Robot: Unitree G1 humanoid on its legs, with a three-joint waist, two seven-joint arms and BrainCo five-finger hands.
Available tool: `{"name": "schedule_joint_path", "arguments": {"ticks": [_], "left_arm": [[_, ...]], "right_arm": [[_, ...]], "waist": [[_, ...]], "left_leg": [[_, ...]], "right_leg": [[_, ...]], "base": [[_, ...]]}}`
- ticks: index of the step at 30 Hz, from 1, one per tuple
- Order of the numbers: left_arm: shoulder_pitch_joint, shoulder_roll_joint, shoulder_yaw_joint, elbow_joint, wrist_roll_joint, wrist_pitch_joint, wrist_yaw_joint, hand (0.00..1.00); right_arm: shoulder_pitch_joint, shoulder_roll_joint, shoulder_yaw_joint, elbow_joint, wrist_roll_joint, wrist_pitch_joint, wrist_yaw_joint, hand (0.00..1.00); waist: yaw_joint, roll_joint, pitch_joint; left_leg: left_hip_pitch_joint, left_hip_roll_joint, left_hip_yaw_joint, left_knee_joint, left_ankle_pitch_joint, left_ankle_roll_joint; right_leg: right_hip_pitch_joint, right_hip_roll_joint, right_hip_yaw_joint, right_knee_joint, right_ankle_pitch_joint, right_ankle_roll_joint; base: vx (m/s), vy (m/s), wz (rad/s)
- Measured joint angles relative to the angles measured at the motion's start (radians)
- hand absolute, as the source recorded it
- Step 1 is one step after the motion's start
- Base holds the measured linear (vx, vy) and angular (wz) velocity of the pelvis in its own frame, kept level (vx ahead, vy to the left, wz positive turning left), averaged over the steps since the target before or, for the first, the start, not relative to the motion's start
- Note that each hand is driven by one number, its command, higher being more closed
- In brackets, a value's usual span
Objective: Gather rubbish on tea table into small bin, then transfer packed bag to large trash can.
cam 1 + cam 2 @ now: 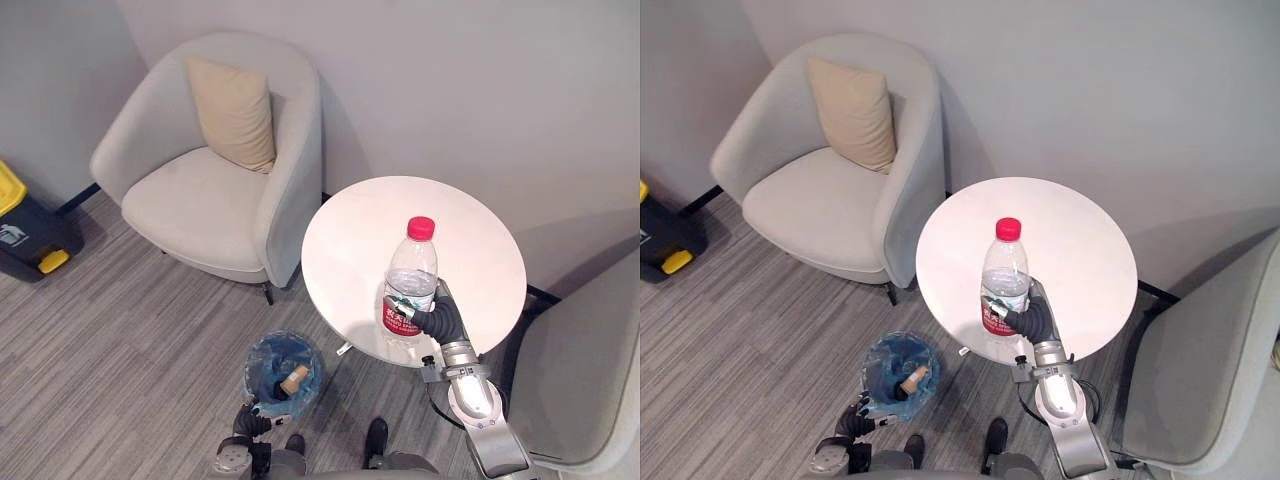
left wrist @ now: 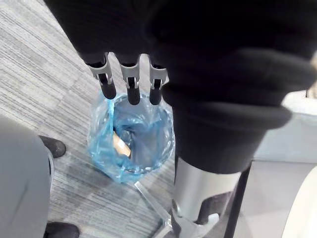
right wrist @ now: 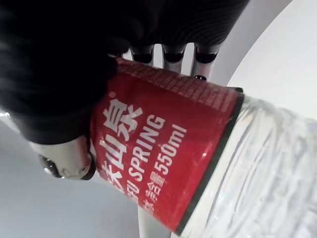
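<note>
Grey plank floor (image 1: pixel 120 340) and a pale wall (image 1: pixel 480 80) frame the left eye view. Round white worktop (image 1: pixel 470 230) carries one item, a clear bottle (image 1: pixel 412 275) with a pink cap, upright near the robot-side edge. Right robot hand (image 1: pixel 437 320) is wrapped round its red label band. Whether the base rests on the worktop or is just lifted cannot be told. Bin (image 1: pixel 258 352), lined with a blue bag, stands on the floor beside the worktop foot, with one tan piece (image 1: pixel 294 379) inside. Left robot hand (image 1: pixel 256 420) sits at the bin's near rim. Black, yellow-lidded can (image 1: pixel 25 235) stands well apart at the far left, beyond an armchair (image 1: pixel 190 205).

Right eye view confirms this layout.

Left wrist view: fingers (image 2: pixel 130 84) are straight, pointing down over the bag (image 2: pixel 99 144) mouth and holding nothing. The tan piece lies in the bag.

Right wrist view: fingers (image 3: pixel 173 52) curl behind the label, and the bottle is firmly clasped.

Assessment: gathering appears nearly complete, the bottle being the last rubbish on the worktop. Outstanding: bottle into bin, bag packed, bag carried to the can.
</note>
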Motion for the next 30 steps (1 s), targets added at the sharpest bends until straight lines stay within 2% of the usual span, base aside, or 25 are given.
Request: {"name": "schedule_joint_path", "arguments": {"ticks": [3,4,5,6,7,8,9,10,12,13,14,16,17,19,20,21,22,23,24,25,26,27,28,29,30], "left_arm": [[-0.002,-0.003,-0.010,0.007,0.000,-0.005,0.000,0.00],[-0.003,-0.003,-0.022,0.007,0.000,-0.010,0.001,0.00],[-0.004,-0.004,-0.026,0.007,0.000,-0.015,0.000,0.00],[-0.003,-0.004,-0.026,0.009,0.000,-0.016,0.000,0.00],[0.001,-0.013,-0.027,0.015,0.001,-0.019,0.000,0.00],[0.002,-0.021,-0.027,0.022,0.002,-0.019,0.001,0.00],[0.003,-0.024,-0.029,0.022,0.004,-0.019,0.001,0.00],[0.012,-0.027,-0.036,0.022,0.008,-0.020,0.001,0.00],[0.018,-0.026,-0.042,0.022,0.017,-0.021,0.001,0.00],[0.016,-0.025,-0.044,0.022,0.025,-0.021,0.000,0.00],[0.015,-0.022,-0.043,0.020,0.026,-0.021,0.001,0.00],[0.007,-0.014,-0.045,0.016,0.026,-0.022,0.001,0.00],[0.001,-0.002,-0.045,0.014,0.027,-0.021,0.001,0.00],[0.001,0.015,-0.045,-0.001,0.026,-0.021,0.001,0.00],[0.001,0.019,-0.045,-0.004,0.026,-0.021,0.001,0.00],[0.000,0.023,-0.045,-0.005,0.026,-0.020,0.001,0.00],[0.001,0.023,-0.045,-0.005,0.026,-0.020,0.001,0.00],[0.001,0.027,-0.046,-0.009,0.026,-0.021,0.001,0.00],[0.003,0.026,-0.046,-0.018,0.026,-0.021,0.001,0.00],[0.006,0.026,-0.046,-0.023,0.026,-0.021,0.001,0.00],[0.006,0.025,-0.049,-0.025,0.025,-0.021,0.001,0.00],[0.007,0.029,-0.049,-0.024,0.025,-0.021,0.002,0.00],[0.005,0.049,-0.049,-0.024,0.026,-0.022,0.001,0.00],[-0.005,0.038,-0.045,-0.014,0.026,-0.021,0.000,0.00],[-0.005,0.035,-0.045,-0.014,0.026,-0.022,0.000,0.00]], "right_arm": [[0.003,-0.023,0.010,0.000,0.000,-0.005,0.000,1.00],[0.003,-0.030,0.012,0.000,0.000,-0.005,-0.002,1.00],[0.002,-0.037,0.014,0.000,0.000,-0.005,-0.004,1.00],[0.000,-0.042,0.015,0.000,0.000,-0.006,-0.008,1.00],[-0.009,-0.051,0.012,0.001,0.000,-0.006,-0.026,1.00],[-0.017,-0.061,0.006,0.002,0.000,-0.006,-0.034,1.00],[-0.021,-0.066,0.003,0.002,0.000,-0.005,-0.039,1.00],[-0.028,-0.067,-0.006,0.002,0.001,-0.005,-0.042,1.00],[-0.030,-0.062,-0.014,0.002,0.001,-0.005,-0.044,1.00],[-0.029,-0.061,-0.016,0.002,0.000,-0.004,-0.046,1.00],[-0.029,-0.056,-0.015,0.005,0.000,-0.004,-0.046,1.00],[-0.028,-0.036,-0.013,0.006,0.000,-0.003,-0.045,1.00],[-0.033,-0.016,-0.009,0.006,-0.002,-0.003,-0.045,1.00],[-0.041,0.003,0.004,0.009,-0.009,-0.003,-0.044,1.00],[-0.043,0.005,0.009,0.011,-0.010,-0.003,-0.043,1.00],[-0.044,0.004,0.017,0.020,-0.010,-0.002,-0.042,1.00],[-0.044,0.004,0.017,0.022,-0.010,-0.001,-0.042,1.00],[-0.038,0.003,0.012,0.026,-0.016,0.003,-0.041,1.00],[-0.036,-0.002,0.006,0.027,-0.021,0.004,-0.040,1.00],[-0.036,-0.004,0.005,0.029,-0.023,0.004,-0.039,1.00],[-0.035,-0.001,0.006,0.032,-0.025,0.003,-0.038,1.00],[-0.034,-0.001,0.006,0.032,-0.025,0.001,-0.038,1.00],[-0.034,0.003,0.006,0.031,-0.027,0.000,-0.038,1.00],[-0.036,-0.005,-0.006,0.041,-0.027,-0.001,-0.038,1.00],[-0.035,-0.005,-0.008,0.044,-0.027,0.000,-0.038,1.00]], "waist": [[0.003,0.011,0.001],[0.002,0.015,0.000],[0.002,0.018,0.000],[-0.004,0.022,0.001],[-0.023,0.036,-0.002],[-0.023,0.046,-0.006],[-0.023,0.057,-0.011],[-0.022,0.073,-0.017],[-0.024,0.080,-0.021],[-0.026,0.084,-0.025],[-0.025,0.074,-0.023],[-0.022,0.048,-0.015],[-0.021,0.027,-0.009],[-0.022,-0.005,0.002],[-0.023,-0.010,0.004],[-0.026,-0.015,0.006],[-0.025,-0.015,0.006],[-0.032,-0.019,0.007],[-0.042,-0.018,0.008],[-0.048,-0.015,0.009],[-0.054,-0.001,0.018],[-0.053,-0.015,0.013],[-0.052,-0.048,0.012],[-0.054,-0.036,0.019],[-0.052,-0.032,0.018]], "left_leg": [[-0.049,-0.010,-0.046,0.027,0.007,0.006],[-0.064,-0.011,-0.020,0.036,-0.006,0.059],[-0.077,0.004,0.094,0.037,-0.023,0.188],[-0.081,0.015,0.162,0.036,-0.029,0.242],[-0.090,0.058,0.325,0.042,-0.031,0.253],[-0.105,0.085,0.410,0.066,-0.028,0.249],[-0.110,0.097,0.445,0.077,-0.026,0.245],[-0.114,0.108,0.469,0.089,-0.010,0.221],[-0.110,0.108,0.456,0.089,0.022,0.127],[-0.102,0.107,0.455,0.075,0.039,0.063],[-0.091,0.098,0.456,0.058,0.048,0.045],[-0.080,0.079,0.456,0.047,0.046,0.043],[-0.082,0.060,0.458,0.066,0.023,0.044],[-0.091,0.032,0.460,0.120,-0.023,0.048],[-0.097,0.024,0.458,0.143,-0.039,0.049],[-0.101,0.007,0.447,0.176,-0.065,0.051],[-0.100,0.005,0.445,0.178,-0.067,0.052],[-0.094,-0.013,0.410,0.184,-0.071,0.057],[-0.083,-0.015,0.378,0.182,-0.071,0.058],[-0.082,-0.005,0.357,0.181,-0.071,0.058],[-0.083,0.008,0.329,0.181,-0.071,0.058],[-0.085,0.009,0.318,0.182,-0.071,0.057],[-0.096,-0.013,0.307,0.197,-0.072,0.055],[-0.100,-0.012,0.284,0.212,-0.082,0.044],[-0.100,-0.011,0.283,0.212,-0.083,0.043]], "right_leg": [[-0.001,-0.011,-0.058,0.000,-0.019,0.005],[-0.001,-0.017,-0.067,0.000,-0.023,0.009],[-0.002,-0.023,-0.071,0.004,-0.035,0.027],[-0.003,-0.032,-0.065,0.011,-0.043,0.037],[-0.005,-0.057,-0.079,0.023,-0.048,0.036],[-0.009,-0.063,-0.090,0.029,-0.052,0.038],[-0.010,-0.065,-0.094,0.033,-0.053,0.041],[-0.010,-0.067,-0.096,0.045,-0.063,0.055],[-0.004,-0.069,-0.108,0.066,-0.075,0.064],[-0.005,-0.077,-0.111,0.082,-0.084,0.070],[-0.007,-0.086,-0.111,0.095,-0.091,0.074],[-0.029,-0.118,-0.106,0.164,-0.131,0.089],[-0.073,-0.164,-0.096,0.279,-0.186,0.102],[-0.121,-0.228,-0.063,0.430,-0.252,0.101],[-0.133,-0.242,-0.045,0.466,-0.267,0.102],[-0.155,-0.253,0.035,0.526,-0.272,0.100],[-0.158,-0.253,0.050,0.534,-0.272,0.100],[-0.160,-0.249,0.130,0.569,-0.269,0.077],[-0.171,-0.240,0.172,0.615,-0.256,0.034],[-0.196,-0.229,0.197,0.643,-0.274,0.010],[-0.192,-0.170,0.251,0.611,-0.331,0.036],[-0.189,-0.141,0.273,0.557,-0.342,0.040],[-0.174,-0.119,0.285,0.446,-0.287,0.039],[-0.137,-0.121,0.259,0.419,-0.285,0.071],[-0.133,-0.119,0.255,0.412,-0.282,0.074]], "base": [[-0.09,-0.009,0.62],[-0.07,0.033,0.57],[-0.05,0.009,0.60],[-0.03,0.061,0.86],[0.01,0.090,0.78],[0.03,0.138,0.64],[0.08,0.169,0.28],[0.09,0.147,0.19],[0.10,0.122,0.22],[0.12,0.133,0.21],[0.15,0.152,0.23],[0.13,0.120,0.14],[0.09,0.105,0.06],[0.07,0.089,0.07],[0.10,0.092,0.16],[0.11,0.085,0.15],[0.18,0.121,0.40],[0.20,0.093,0.62],[0.20,0.076,0.73],[0.17,-0.016,0.75],[0.09,-0.062,0.56],[0.08,-0.097,0.69],[0.11,-0.091,0.71],[0.09,-0.072,0.58],[0.09,-0.047,0.38]]}}
